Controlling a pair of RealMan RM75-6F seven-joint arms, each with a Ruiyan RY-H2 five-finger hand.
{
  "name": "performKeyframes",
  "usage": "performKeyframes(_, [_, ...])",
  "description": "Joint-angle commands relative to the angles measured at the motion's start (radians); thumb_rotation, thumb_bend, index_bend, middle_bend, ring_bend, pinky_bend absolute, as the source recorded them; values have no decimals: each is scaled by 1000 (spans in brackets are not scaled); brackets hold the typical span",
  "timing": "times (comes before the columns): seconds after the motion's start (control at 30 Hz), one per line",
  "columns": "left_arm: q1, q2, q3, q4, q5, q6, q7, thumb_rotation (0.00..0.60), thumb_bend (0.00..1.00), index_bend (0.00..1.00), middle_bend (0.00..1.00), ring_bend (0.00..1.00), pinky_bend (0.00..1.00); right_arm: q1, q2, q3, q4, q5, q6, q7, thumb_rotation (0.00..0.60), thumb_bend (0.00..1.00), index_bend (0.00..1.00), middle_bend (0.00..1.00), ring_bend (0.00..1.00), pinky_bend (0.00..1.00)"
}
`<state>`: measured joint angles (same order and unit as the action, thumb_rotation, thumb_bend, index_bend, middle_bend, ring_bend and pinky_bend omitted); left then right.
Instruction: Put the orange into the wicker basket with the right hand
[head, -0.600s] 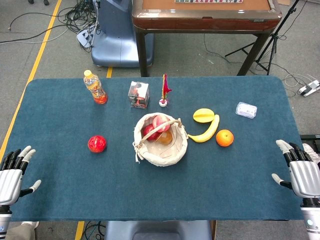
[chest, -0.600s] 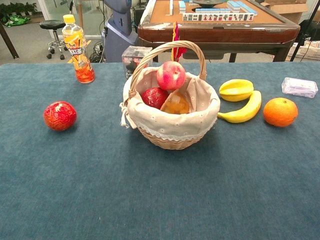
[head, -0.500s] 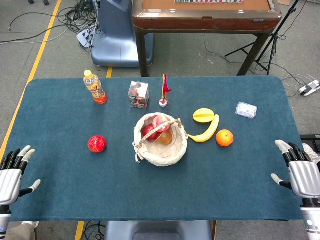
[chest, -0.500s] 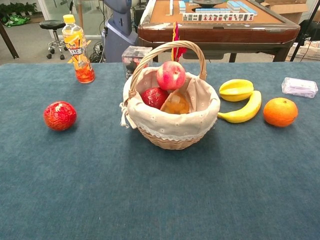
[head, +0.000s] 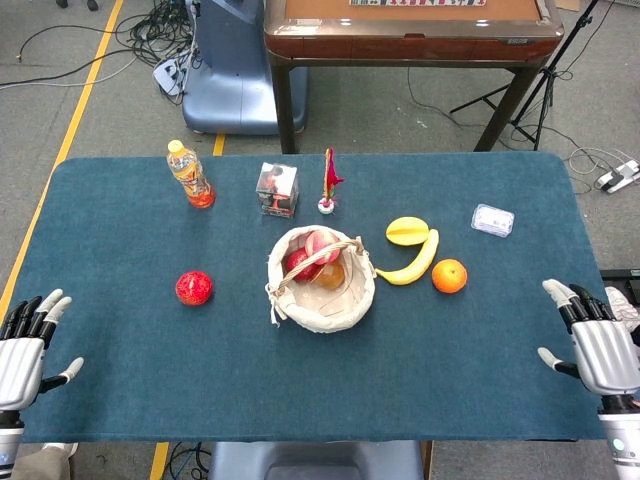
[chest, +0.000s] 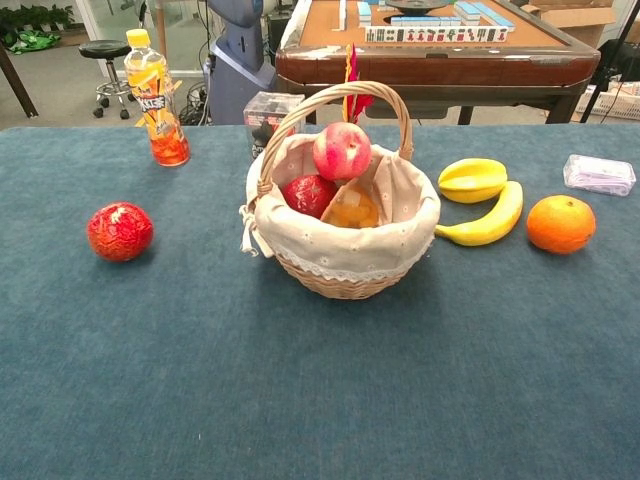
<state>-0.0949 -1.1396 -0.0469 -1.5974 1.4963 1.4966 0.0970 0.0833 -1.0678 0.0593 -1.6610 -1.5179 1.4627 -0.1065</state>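
The orange (head: 449, 276) (chest: 560, 223) lies on the blue table right of the banana. The wicker basket (head: 322, 298) (chest: 345, 262), cloth-lined and with a handle, stands at the table's middle and holds an apple and other fruit. My right hand (head: 598, 341) hovers at the table's front right edge, fingers spread and holding nothing, well to the right of the orange and nearer the front edge. My left hand (head: 24, 350) sits at the front left edge, fingers apart and empty. Neither hand shows in the chest view.
A banana (head: 413, 262) and a yellow fruit (head: 407, 230) lie between basket and orange. A clear plastic packet (head: 492, 219) is at the back right. A red ball (head: 194, 288), a juice bottle (head: 189, 175), a small box (head: 277, 189) and a shuttlecock (head: 329, 183) stand left and behind.
My right hand has shifted slightly left and toward the table's middle. The left hand and all objects stay put.
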Motion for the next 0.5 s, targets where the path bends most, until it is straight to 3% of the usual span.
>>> performKeyframes(0.03, [0,-2,0,4,6,5,-3,600,219,117,41,19,16,28,7,11,-7,-6,-27,-21,600,57,134,172,108,263])
performKeyframes(0.3, [1,-8,1,14,18,14,-10,600,219,122,42,19,16,155,9,49,-30,58,-221,-80,600,57,134,172,112,264])
performKeyframes(0.5, [5,-8,3,16,18,19,-9,600,220,123,42,19,16,266,-52,84,54,149,-388,-85,600,52,134,168,112,264])
